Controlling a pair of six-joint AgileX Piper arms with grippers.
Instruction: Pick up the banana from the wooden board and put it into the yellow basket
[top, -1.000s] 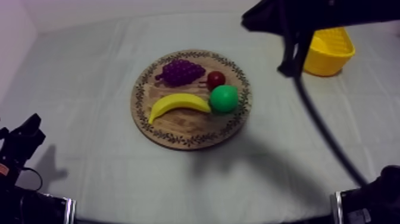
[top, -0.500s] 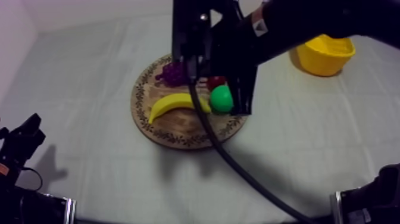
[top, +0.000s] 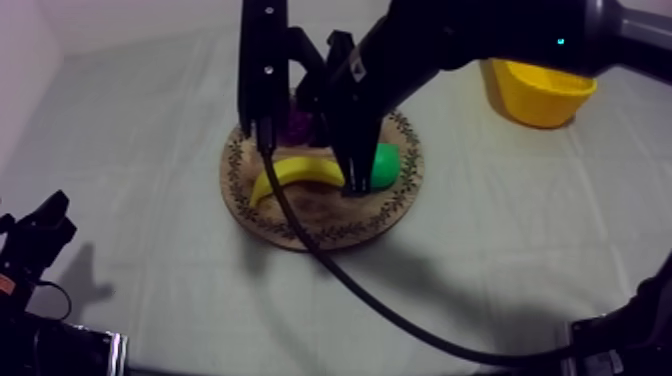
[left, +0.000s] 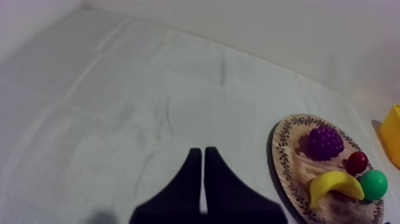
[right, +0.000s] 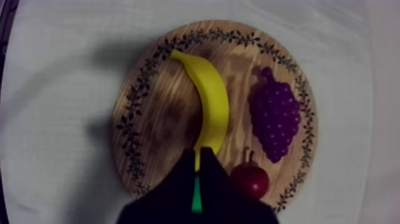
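From above, the banana (top: 300, 172) lies on the near half of the wooden board (top: 235, 180), with a green fruit (top: 386, 165) at its right end. The right gripper (top: 355, 186) hangs over that end. The yellow basket (top: 540, 95) stands far right, well apart. The left gripper (top: 50, 215) sits near left. In the left wrist view its fingers are pressed together, empty, over bare cloth (left: 119, 107). In the right wrist view the fingers are clenched into a narrow wedge on nothing, tip at the banana's end, with grapes (right: 275, 119) and a small red fruit (right: 250, 179) beside.

Dim, soft light from above, faint broad shadows on the cloth (top: 150, 120)
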